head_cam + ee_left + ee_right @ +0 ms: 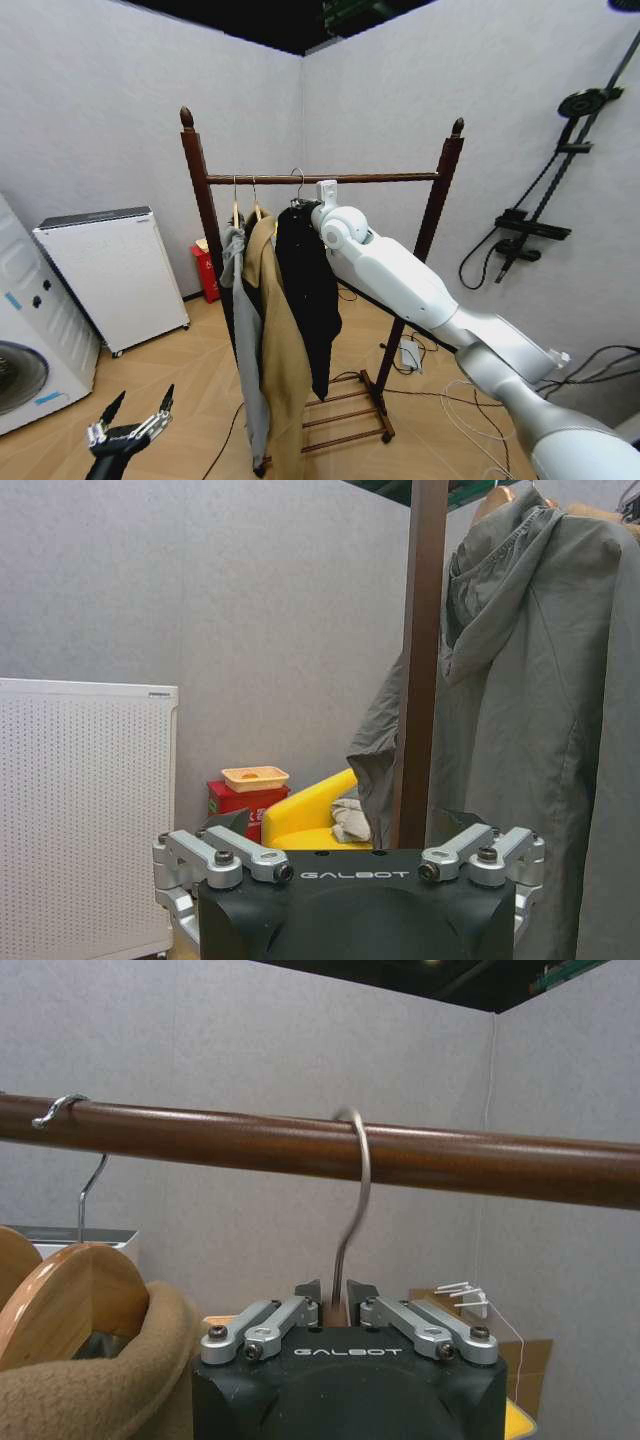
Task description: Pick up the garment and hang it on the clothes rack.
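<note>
The black garment (pixel 310 290) hangs from the bar of the dark wooden clothes rack (pixel 330 178), to the right of the other two coats. Its metal hanger hook (pixel 362 1190) lies over the bar (pixel 480 1160). My right gripper (pixel 318 200) is just under the bar. In the right wrist view the right gripper (pixel 340 1295) is slightly open around the hook's stem, right at the hanger's neck. My left gripper (pixel 140 405) hangs low at the front left, well away from the rack, open and holding nothing. The left wrist view looks at the rack's left post (pixel 420 680).
A grey hooded jacket (pixel 240 300) and a long tan coat (pixel 280 340) hang left of the garment on wooden hangers (pixel 70 1290). A white cabinet (pixel 115 275) and a washing machine (pixel 25 360) stand at the left. Cables (pixel 460 400) lie on the floor at the right.
</note>
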Controlling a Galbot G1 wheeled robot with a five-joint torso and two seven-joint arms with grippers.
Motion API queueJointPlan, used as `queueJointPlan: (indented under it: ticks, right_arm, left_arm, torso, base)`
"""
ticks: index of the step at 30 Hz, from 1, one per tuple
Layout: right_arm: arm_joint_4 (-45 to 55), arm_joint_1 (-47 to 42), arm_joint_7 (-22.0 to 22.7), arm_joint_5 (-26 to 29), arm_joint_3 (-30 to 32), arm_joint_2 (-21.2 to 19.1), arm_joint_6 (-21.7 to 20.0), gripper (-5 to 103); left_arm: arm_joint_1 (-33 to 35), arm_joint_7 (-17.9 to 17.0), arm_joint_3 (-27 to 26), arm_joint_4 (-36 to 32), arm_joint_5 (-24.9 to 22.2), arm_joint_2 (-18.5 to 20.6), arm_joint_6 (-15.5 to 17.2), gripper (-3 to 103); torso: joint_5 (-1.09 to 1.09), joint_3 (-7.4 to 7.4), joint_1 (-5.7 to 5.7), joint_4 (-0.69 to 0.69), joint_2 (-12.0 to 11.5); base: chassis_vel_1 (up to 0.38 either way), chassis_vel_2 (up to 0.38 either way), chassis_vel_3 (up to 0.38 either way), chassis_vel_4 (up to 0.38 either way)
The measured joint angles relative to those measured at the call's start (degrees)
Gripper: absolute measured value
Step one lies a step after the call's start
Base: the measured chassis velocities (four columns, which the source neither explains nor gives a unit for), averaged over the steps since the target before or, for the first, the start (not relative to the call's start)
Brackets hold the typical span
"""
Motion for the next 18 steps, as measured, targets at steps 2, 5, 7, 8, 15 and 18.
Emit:
queueJointPlan:
  ticks: [2, 5, 7, 8, 15, 18]
  right_arm:
    - [-0.2, 0.0, -0.6, -0.8, 0.0, -0.1, 0.3, 18]
    - [-0.4, -0.1, -1.2, -1.7, 0.0, -0.5, 1.2, 34]
    - [-0.3, -0.2, -1.3, -1.7, 0.1, -0.5, 1.6, 40]
    - [-0.3, -0.2, -1.3, -1.7, 0.1, -0.5, 1.6, 40]
    - [4.6, -1.6, -0.7, 0.1, 1.4, -3.9, 2.4, 66]
    - [8.9, -3.5, 0.9, 2.0, 2.4, -6.2, 2.3, 78]
  left_arm:
    - [0.0, 0.0, 0.0, 0.0, 0.0, 0.0, 0.0, 100]
    - [0.0, 0.0, 0.0, 0.0, 0.0, 0.0, 0.0, 100]
    - [0.0, 0.0, 0.0, 0.0, 0.0, 0.0, 0.0, 100]
    - [0.0, 0.0, 0.0, 0.0, 0.0, 0.0, 0.0, 100]
    - [0.0, 0.0, 0.0, 0.0, 0.0, 0.0, 0.0, 100]
    - [0.0, 0.0, 0.0, 0.0, 0.0, 0.0, 0.0, 100]
  torso:
    - [-0.01, 0.0, 0.0, 0.0, 0.0]
    - [0.0, 0.0, 0.0, -0.01, 0.0]
    - [0.0, 0.0, 0.0, 0.0, 0.0]
    - [0.0, 0.0, 0.0, 0.0, 0.0]
    - [0.0, 0.0, 0.01, 0.0, 0.0]
    - [0.01, 0.0, 0.01, -0.01, 0.0]
  base:
    - [0.0, 0.0, 0.0, 0.0]
    - [0.0, 0.0, 0.0, 0.0]
    - [0.0, 0.0, 0.0, 0.0]
    - [0.0, 0.0, 0.0, 0.0]
    - [0.0, 0.0, 0.0, 0.0]
    - [0.0, 0.0, 0.0, 0.0]
